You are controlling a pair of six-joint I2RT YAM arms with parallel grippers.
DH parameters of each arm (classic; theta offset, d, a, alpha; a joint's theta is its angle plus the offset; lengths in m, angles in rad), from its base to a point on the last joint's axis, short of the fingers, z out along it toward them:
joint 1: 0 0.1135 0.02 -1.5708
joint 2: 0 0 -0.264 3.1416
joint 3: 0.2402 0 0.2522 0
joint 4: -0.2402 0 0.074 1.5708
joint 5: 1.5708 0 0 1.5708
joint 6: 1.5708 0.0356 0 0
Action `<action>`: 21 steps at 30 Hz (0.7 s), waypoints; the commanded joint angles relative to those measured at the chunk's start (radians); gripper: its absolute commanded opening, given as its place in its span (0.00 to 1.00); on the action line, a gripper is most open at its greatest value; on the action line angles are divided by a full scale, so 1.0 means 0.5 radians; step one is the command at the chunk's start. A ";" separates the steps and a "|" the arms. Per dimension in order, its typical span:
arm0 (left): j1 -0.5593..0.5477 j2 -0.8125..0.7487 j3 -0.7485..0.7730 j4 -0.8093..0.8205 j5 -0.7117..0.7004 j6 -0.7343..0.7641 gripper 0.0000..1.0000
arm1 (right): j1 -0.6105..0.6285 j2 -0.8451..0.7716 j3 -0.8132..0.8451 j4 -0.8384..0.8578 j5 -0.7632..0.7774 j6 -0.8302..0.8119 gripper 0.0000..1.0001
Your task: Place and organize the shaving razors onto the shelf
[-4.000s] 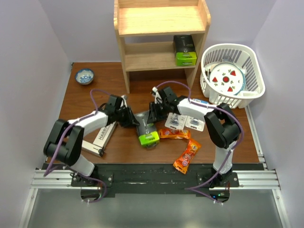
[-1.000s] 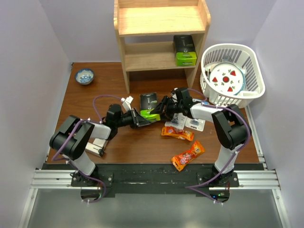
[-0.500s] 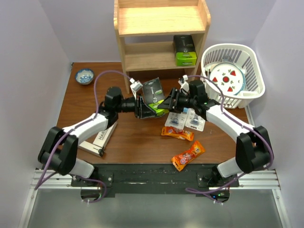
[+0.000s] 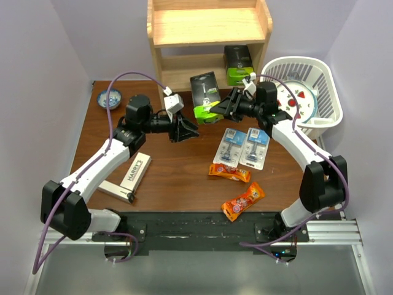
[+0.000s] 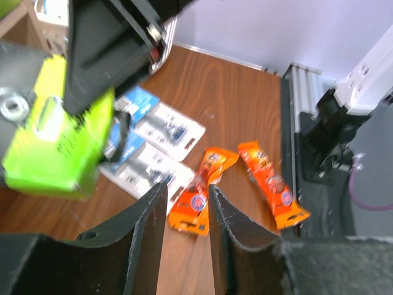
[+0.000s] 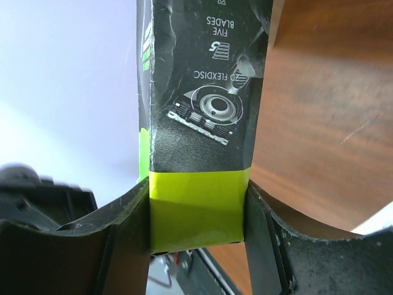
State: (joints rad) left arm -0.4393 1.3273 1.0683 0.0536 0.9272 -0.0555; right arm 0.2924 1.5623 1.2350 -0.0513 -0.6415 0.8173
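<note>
the black box [image 4: 206, 97], matte black with a lime-green end, hangs tilted just in front of the shelf [image 4: 209, 27], level with its lower board, clamped at the lime end by the right jaws. the left jaws stand apart and empty, out in front of the shelf's left post. held by one end only, the box could swivel in the grip, clip the board edge, or knock the second box [image 4: 239, 64] already on that board askew.
</note>
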 commanded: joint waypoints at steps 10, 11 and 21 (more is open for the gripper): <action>0.026 -0.041 -0.093 -0.068 -0.096 0.243 0.38 | -0.057 0.388 0.582 0.183 0.203 0.268 0.38; 0.026 -0.032 -0.096 -0.049 -0.106 0.237 0.38 | -0.072 0.425 0.625 0.173 0.218 0.274 0.38; 0.016 0.134 -0.054 0.340 -0.796 0.126 0.38 | -0.204 0.548 0.843 -0.005 0.479 0.344 0.87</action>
State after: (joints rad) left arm -0.4324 1.3621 1.0206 0.0841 0.7193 0.0326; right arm 0.2211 1.8484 1.5776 -0.0502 -0.5049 0.9642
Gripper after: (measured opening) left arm 0.377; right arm 0.822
